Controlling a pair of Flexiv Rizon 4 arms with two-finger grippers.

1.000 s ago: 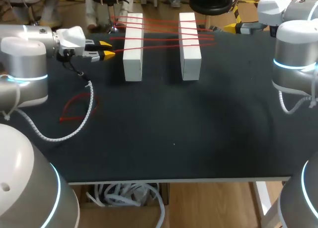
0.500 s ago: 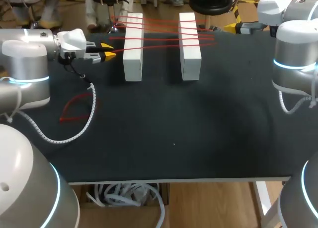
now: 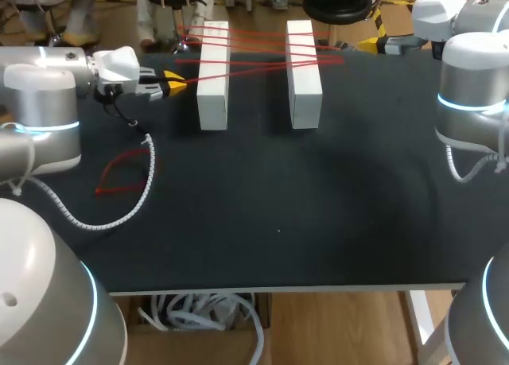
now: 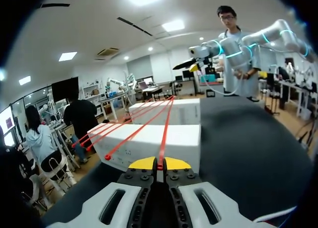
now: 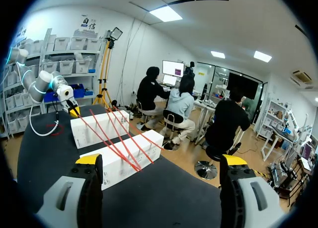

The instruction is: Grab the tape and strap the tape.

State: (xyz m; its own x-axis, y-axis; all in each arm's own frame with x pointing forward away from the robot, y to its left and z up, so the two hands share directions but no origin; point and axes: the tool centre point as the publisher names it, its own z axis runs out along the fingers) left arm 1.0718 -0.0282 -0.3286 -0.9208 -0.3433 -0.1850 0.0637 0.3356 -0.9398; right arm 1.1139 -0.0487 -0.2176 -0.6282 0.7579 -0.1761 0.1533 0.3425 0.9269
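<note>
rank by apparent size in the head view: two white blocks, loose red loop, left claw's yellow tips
Left white block and right white block: alike, largest.
Then the loose red loop.
Smallest: yellow tips of the left claw.

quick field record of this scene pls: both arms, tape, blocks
left pincer: shut on the red tape's end, beside the left white block
right pincer: open, holding nothing, at the far right of the table
red tape: several strands stretched across both blocks' tops
left white block: parallel to the right one, apart
right white block: strands end just past it
loose red loop: flat on table, near left arm
</note>
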